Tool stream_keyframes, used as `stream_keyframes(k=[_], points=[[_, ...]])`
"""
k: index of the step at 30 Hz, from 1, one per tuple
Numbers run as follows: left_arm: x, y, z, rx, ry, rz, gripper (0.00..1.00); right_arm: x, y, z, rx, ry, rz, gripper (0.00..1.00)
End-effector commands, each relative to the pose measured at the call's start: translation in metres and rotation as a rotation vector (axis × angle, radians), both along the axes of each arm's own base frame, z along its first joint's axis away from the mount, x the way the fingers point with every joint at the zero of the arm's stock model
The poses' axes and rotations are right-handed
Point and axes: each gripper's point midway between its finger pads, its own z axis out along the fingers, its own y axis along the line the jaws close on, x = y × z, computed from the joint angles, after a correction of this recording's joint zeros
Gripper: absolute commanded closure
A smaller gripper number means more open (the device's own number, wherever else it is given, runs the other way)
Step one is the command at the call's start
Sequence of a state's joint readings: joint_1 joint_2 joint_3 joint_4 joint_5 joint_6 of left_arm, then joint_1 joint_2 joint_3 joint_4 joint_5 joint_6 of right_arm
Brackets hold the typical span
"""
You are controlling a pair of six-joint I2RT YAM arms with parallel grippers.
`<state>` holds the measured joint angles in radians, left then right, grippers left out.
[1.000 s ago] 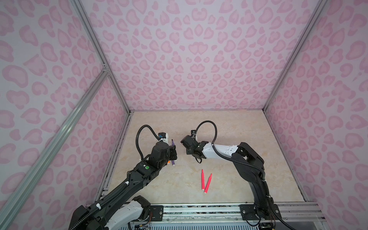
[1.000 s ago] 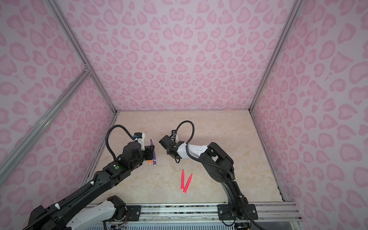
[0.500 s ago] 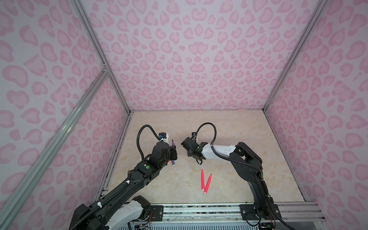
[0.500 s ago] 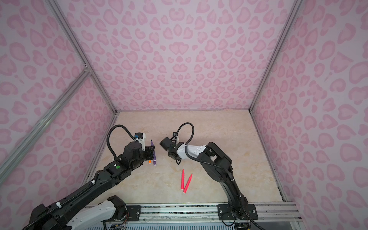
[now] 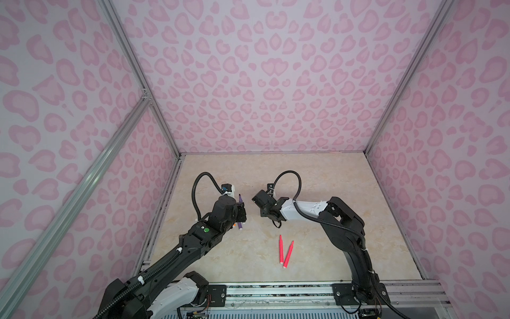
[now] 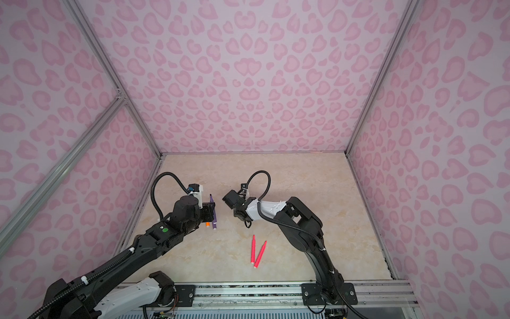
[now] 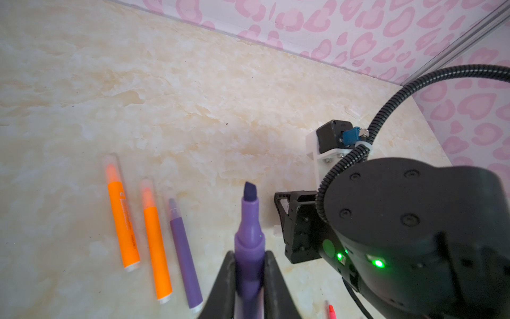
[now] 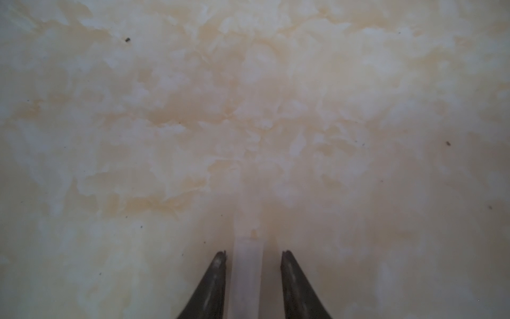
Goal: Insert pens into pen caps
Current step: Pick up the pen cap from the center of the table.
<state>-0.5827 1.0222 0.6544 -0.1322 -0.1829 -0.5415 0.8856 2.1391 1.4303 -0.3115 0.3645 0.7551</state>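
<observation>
1. Left tool is clamped on an uncapped purple pen, whose chisel tip sticks out past the fingers. In both top views it sits left of centre, well in from the desk's left edge.
2. Right tool is low over the desk at mid-frame. Its jaws are narrow, one on each side of a clear cap. A gap shows on at least one side, so it isn't pinched. The cap is blurred.
3. By the left tool, two orange pens and a capped purple pen lie flat, side by side and approx. parallel. Each has a clear cap over its tip. In the top views they're mostly hidden under the arm.
4. Two pink-red pens lie lower centre, uncapped, in a narrow V w/ butts nearly touching. They're well apart from both tools.
5. Room: open desk runs to the back and right walls. The tools face each other across a small gap.
</observation>
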Motion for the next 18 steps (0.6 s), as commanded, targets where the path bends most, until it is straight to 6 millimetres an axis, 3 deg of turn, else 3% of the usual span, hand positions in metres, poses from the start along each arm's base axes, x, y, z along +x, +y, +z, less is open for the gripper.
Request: stream_keyframes(k=[1, 7, 11, 18], points=[[0.0019, -0.0014, 0.0066, -0.013, -0.012, 0.002, 0.97, -0.0029, -0.0032, -0.0086, -0.009, 0.022, -0.005, 0.65], [0.0009, -0.0005, 0.0081, -0.014, -0.015, 0.003, 0.97, -0.0017, -0.0065, -0.0138, -0.005, 0.040, -0.009, 0.71], [0.0007, -0.0004, 0.0083, -0.014, -0.017, 0.004, 0.97, -0.0024, -0.0056, -0.0130, 0.003, 0.041, -0.005, 0.82], [0.0003, -0.0003, 0.0088, -0.015, -0.018, 0.003, 0.97, -0.0015, -0.0057, -0.0140, 0.005, 0.042, -0.006, 0.85]])
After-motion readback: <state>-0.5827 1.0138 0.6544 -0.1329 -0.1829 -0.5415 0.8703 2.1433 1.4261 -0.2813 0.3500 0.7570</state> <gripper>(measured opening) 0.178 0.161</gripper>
